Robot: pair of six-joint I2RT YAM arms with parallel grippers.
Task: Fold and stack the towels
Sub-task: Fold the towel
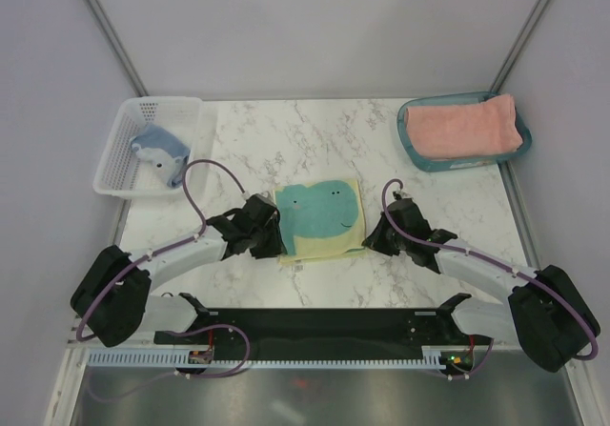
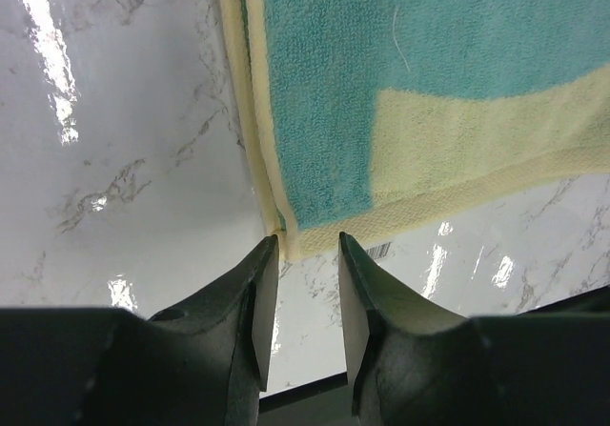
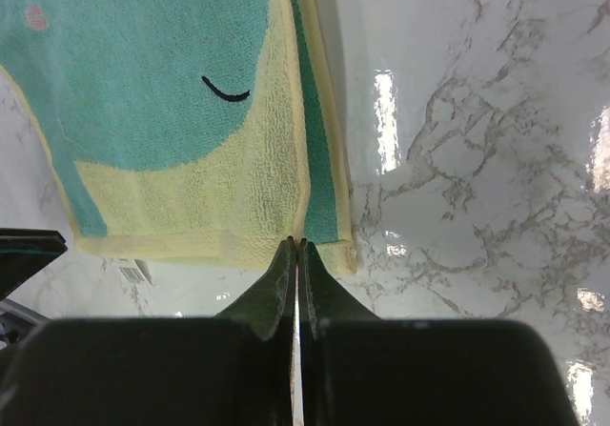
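Note:
The pale-yellow towel with the teal face patch [image 1: 319,218] lies folded flat on the marble table between my two grippers. My left gripper [image 1: 272,231] is open and empty; in the left wrist view its tips [image 2: 308,240] straddle the towel's near left corner [image 2: 286,240], low over the table. My right gripper [image 1: 374,237] is shut; in the right wrist view its tips [image 3: 297,243] sit over the towel's near right edge [image 3: 276,226], with no cloth visible between them. The salmon-pink towel [image 1: 464,126] lies folded in a teal tray. The grey-blue towel [image 1: 160,154] lies crumpled in a white basket.
The white basket [image 1: 114,164] stands at the far left, and the teal tray [image 1: 419,154] at the far right. A black bar [image 1: 315,326] runs along the near table edge between the arm bases. A barcode label [image 2: 381,251] shows by the towel's near edge.

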